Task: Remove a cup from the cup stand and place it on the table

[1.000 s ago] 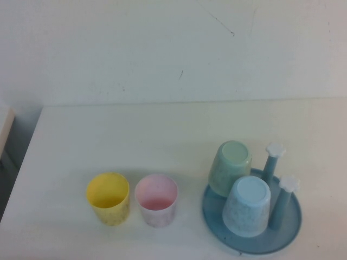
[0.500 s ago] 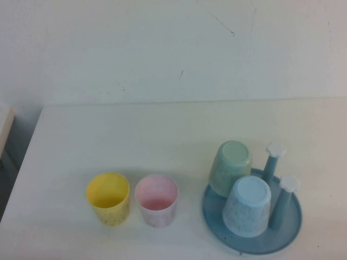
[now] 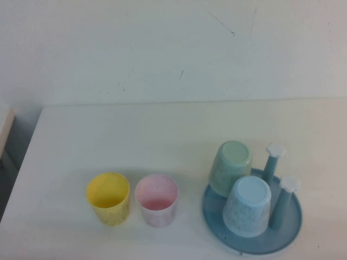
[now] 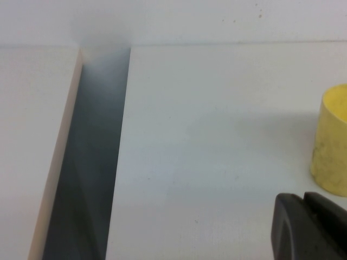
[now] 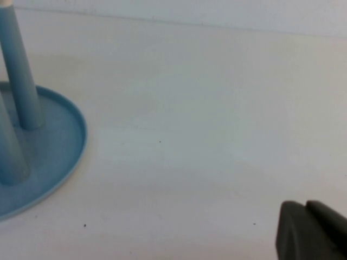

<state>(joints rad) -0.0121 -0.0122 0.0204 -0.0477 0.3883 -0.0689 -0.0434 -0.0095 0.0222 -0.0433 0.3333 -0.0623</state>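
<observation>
Yellow cup (image 3: 108,197) stands upright, mouth up, on the table (image 3: 162,130) near its front edge toward the left, just beside a pink cup (image 3: 156,200) that is also upright. Off to the right, near the front edge, the cup stand (image 3: 287,230) carries a pale green cup (image 3: 230,167) and a pale blue cup (image 3: 247,206), both upside down over pegs, with two bare pegs (image 3: 275,157) to the right of them showing their white caps. Neither arm shows in the high view. The left gripper (image 4: 312,225) sits low over the table close to the yellow cup, jaws pressed together and empty; the right gripper (image 5: 312,230) rests over bare table a little away from the stand's rim, likewise closed on nothing. Judging by this, the yellow cup is already set down and both arms look parked. If another cup is wanted, the right arm would need to open, reach the pale blue one and lift it straight up clear of its peg.
</observation>
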